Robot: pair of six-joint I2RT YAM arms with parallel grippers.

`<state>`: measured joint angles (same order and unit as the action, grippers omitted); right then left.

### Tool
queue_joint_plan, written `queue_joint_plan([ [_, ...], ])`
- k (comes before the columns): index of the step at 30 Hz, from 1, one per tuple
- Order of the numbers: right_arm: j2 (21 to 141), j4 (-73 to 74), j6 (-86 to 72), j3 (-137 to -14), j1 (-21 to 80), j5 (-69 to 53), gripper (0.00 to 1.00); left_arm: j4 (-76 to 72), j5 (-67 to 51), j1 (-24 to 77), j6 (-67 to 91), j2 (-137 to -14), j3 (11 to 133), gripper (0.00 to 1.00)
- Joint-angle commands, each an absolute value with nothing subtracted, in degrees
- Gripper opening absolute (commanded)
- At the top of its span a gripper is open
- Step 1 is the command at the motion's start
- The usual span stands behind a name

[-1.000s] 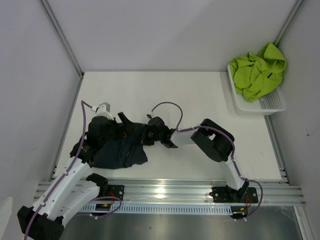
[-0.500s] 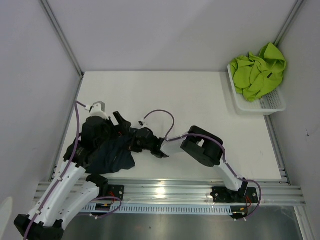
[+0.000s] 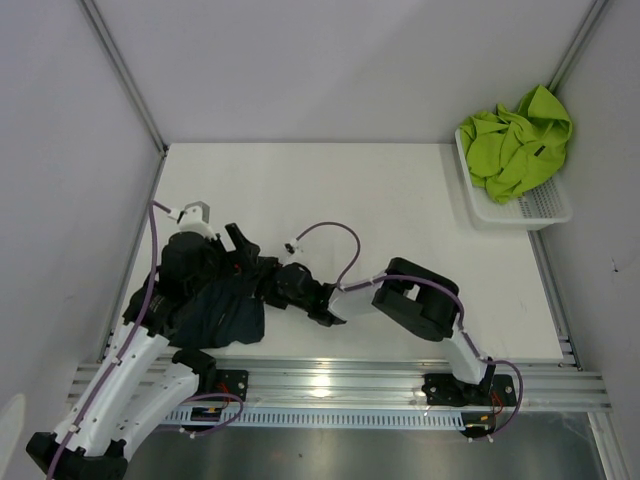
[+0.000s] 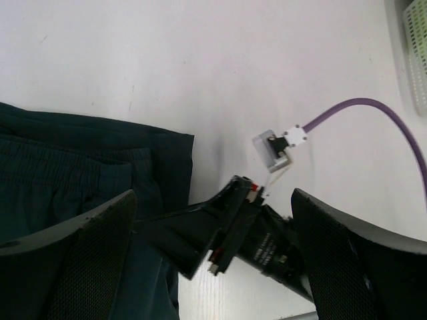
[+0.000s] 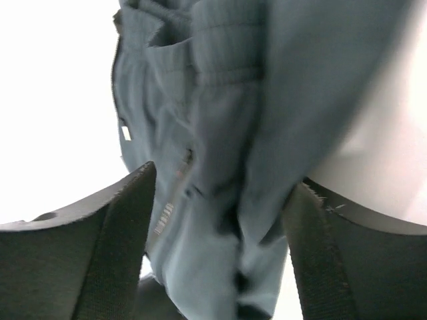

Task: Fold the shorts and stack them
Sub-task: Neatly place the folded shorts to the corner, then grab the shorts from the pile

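- Top view, dark shorts [image 3: 222, 315]: a crumpled heap on the white tabletop [image 3: 350, 200], at its left near edge, partly under both arms.
- Top view, green shorts [image 3: 515, 145]: bunched up in a white mesh basket [image 3: 535, 210] at the far right corner, well apart from the dark pair.
- Top view, left end effector [image 3: 243, 262]: over the upper right part of the dark heap. Its state cannot be told here.
- Top view, right end effector [image 3: 275, 287]: reaches in from the right to the heap's right edge, just beside the left one. A purple cable [image 3: 330, 232] loops above its wrist.
- Left wrist view, left end effector [image 4: 212, 200]: released, with both fingers [image 4: 87, 260] spread wide and nothing held.
- Left wrist view, right end effector [image 4: 220, 233]: lies between those fingers, its tip at the edge of the dark shorts [image 4: 67, 173].
- Left wrist view, dark shorts: flat on the tabletop [image 4: 167, 60] at left, gathered waistband showing. The cable [image 4: 373, 113] arcs at right, and a corner of the basket [image 4: 417, 53] shows top right.
- Right wrist view, right end effector [image 5: 221, 177]: letting go of a thick bunch of the dark shorts [image 5: 200, 120]. Cloth fills the gap between the fingers [image 5: 100, 227], and a waistband and a small white tag are visible.
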<state>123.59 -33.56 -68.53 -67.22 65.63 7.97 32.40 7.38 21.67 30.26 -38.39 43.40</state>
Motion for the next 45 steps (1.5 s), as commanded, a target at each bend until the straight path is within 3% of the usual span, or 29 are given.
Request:
queue_joint_plan([
  [1, 116.9, -26.3, -62.2, -62.1, 63.6, 12.9, 0.76, 32.5, 7.9, 21.2, 27.9, -38.1, 46.7, 0.99],
  [5, 104.3, -19.3, -56.8, -56.4, 61.8, 15.6, 0.82, 32.3, 6.1, 21.1, 26.1, -38.6, 46.8, 0.99],
  [9, 95.1, -7.4, -50.5, -55.5, 59.1, 25.7, 0.96, 30.2, 4.1, 21.2, 27.0, -38.0, 44.7, 0.99],
  [15, 91.9, -0.4, -42.1, -57.0, 51.9, 34.5, 1.0, 27.2, 1.8, 21.2, 28.1, -37.3, 42.0, 0.99],
  [21, 103.0, 9.5, -41.4, -68.0, 46.7, 50.9, 0.99, 27.0, 0.8, 21.2, 27.9, -37.4, 42.7, 0.99],
  [25, 118.5, 27.9, -45.4, -87.2, 46.4, 64.5, 0.99, 26.9, 0.4, 21.2, 27.7, -36.8, 42.5, 0.99],
  [29, 135.0, 44.4, -47.6, -107.8, 45.7, 66.9, 0.99, 27.2, 1.0, 21.2, 27.3, -36.5, 42.5, 0.99],
  [45, 152.6, 56.2, -43.7, -130.3, 43.2, 63.8, 0.99, 27.3, 1.2, 21.2, 27.2, -36.4, 42.4, 0.99],
])
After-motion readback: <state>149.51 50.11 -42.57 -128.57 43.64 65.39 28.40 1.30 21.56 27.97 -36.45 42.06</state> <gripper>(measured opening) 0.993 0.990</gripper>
